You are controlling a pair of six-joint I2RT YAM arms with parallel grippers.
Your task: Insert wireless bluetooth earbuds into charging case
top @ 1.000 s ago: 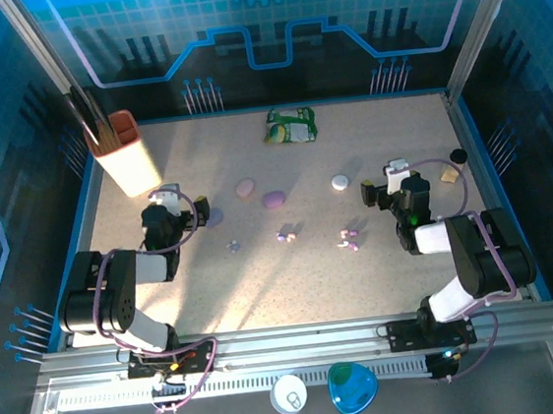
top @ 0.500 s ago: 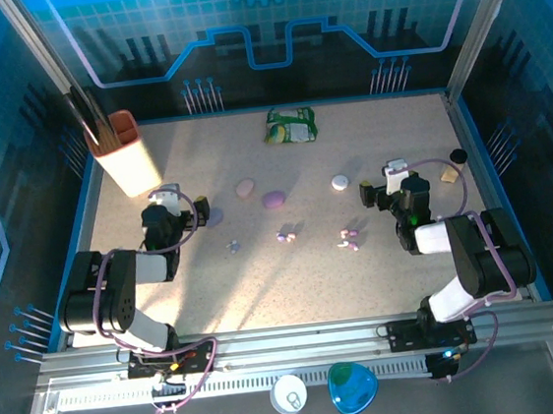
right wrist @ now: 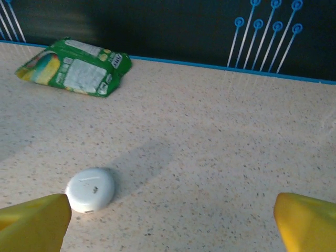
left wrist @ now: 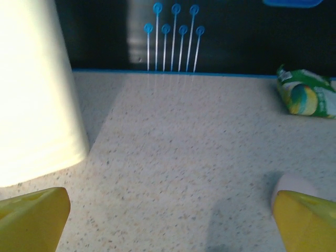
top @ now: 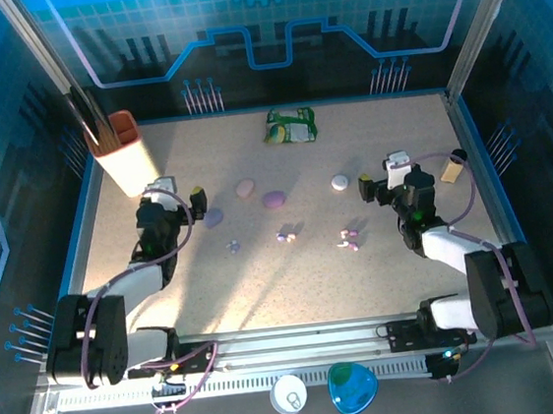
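The left arm [top: 131, 282] and the right arm [top: 453, 243] are built alike, with rounded black joint housings alternating with smooth white link shells. A thin lilac cable [top: 189, 216] loops loosely beside each wrist and runs along the links toward the base. Each wrist carries a small white block [top: 398, 159] on top, and a green light [top: 415, 218] glows on the right one. The left gripper [left wrist: 168, 226] and the right gripper [right wrist: 170, 223] have blunt, wedge-shaped yellow fingers [right wrist: 34, 220]. The bases stand on black plates [top: 413, 331] fixed to a silver slotted rail [top: 301, 348].
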